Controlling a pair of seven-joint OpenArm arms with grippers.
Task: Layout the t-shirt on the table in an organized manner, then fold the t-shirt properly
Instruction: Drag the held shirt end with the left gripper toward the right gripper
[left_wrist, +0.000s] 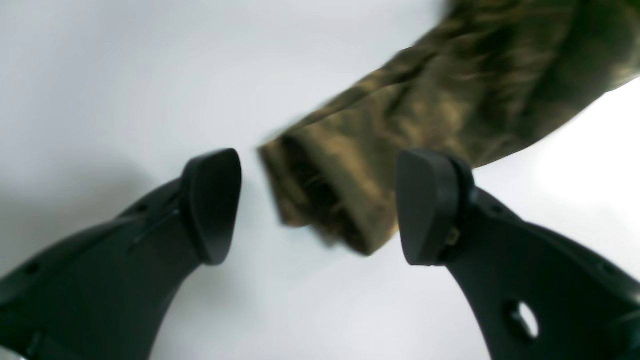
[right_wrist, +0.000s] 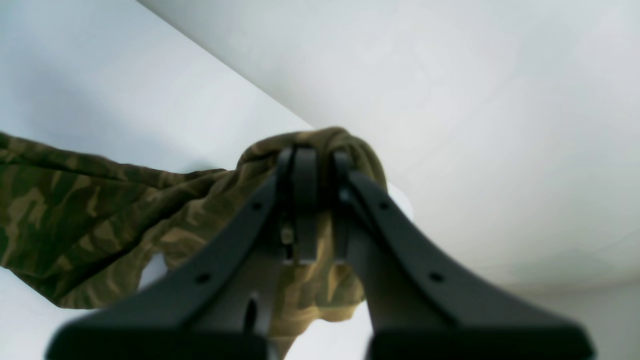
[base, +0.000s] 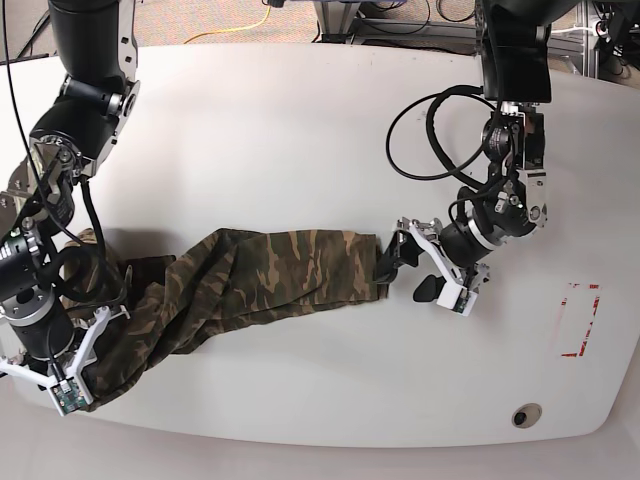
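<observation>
The camouflage t-shirt (base: 270, 275) lies on the white table (base: 300, 120) as a long twisted rope, not a flat garment; it runs from a bunched heap at the table's near left corner to a narrow end short of the red tape rectangle (base: 577, 320), well apart from it. So the laying-out is, by my reading, barely begun, and no fold has been made; no sleeve, collar or hem can be told apart in the base view.

The right gripper (right_wrist: 312, 200) is clenched on a wad of the cloth at the heap end of the t-shirt; in its wrist view the fabric humps over the closed tips and drapes away toward the rest of the shirt. The left gripper (left_wrist: 320, 205) stands released at the opposite, narrow end, its black pads (left_wrist: 212, 205) spread wide with a rolled, hemmed opening of the t-shirt (left_wrist: 325, 200) lying between them; whether the pads touch the cloth I cannot tell, as that view is blurred.

What remains seems to be nearly everything: gripping that free end, drawing the shirt out taut between both ends, untwisting and spreading it flat, then the folds themselves.
</observation>
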